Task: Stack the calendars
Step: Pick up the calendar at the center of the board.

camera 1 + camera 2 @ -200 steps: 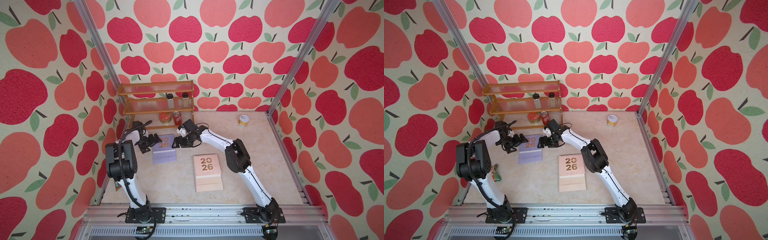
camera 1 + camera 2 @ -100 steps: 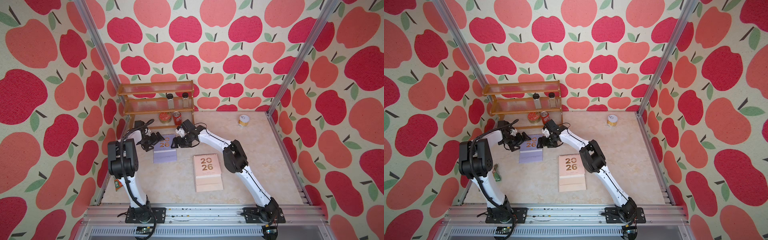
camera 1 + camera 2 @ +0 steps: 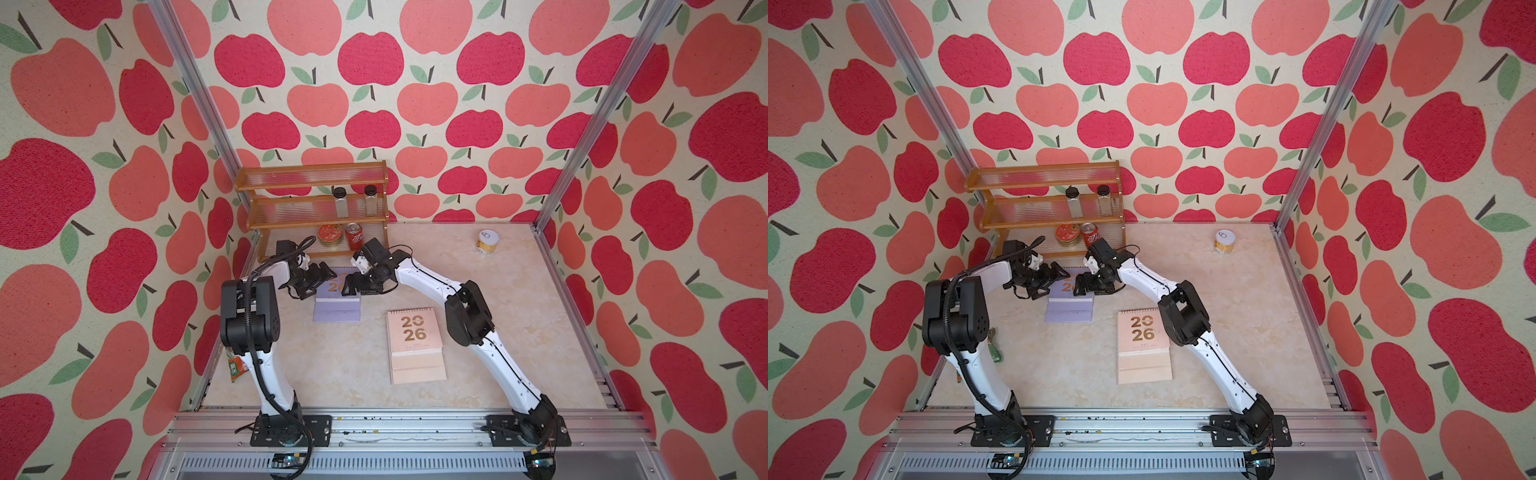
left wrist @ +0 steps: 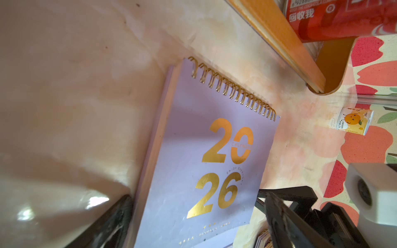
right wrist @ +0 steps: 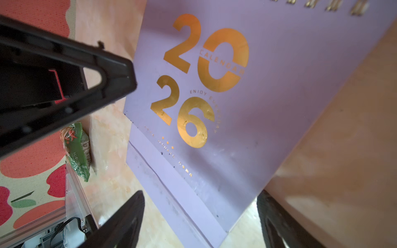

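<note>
A lavender calendar (image 3: 336,309) with gold "2026" lies flat near the rack, seen in both top views and close up as the lavender calendar (image 4: 206,163). A peach calendar (image 3: 415,338) lies flat to its right, nearer the front. My left gripper (image 3: 321,286) is open low over the lavender calendar's left side. In the left wrist view the left gripper (image 4: 193,225) has its fingers on either side of the cover. My right gripper (image 3: 359,289) is open at the cover's right side. The right gripper (image 5: 199,221) straddles a lower corner of the lavender calendar (image 5: 247,120).
A wooden rack (image 3: 316,208) stands at the back left with two jars, a round red tin (image 3: 330,232) and a red can (image 3: 354,241). A yellow-white can (image 3: 487,242) sits at the back right. A green-orange snack packet (image 3: 237,368) lies by the left wall.
My left gripper has moved right, from beside the lavender calendar to over its left edge. The right gripper has barely shifted. The lavender calendar has moved slightly right; the peach calendar has not moved.
</note>
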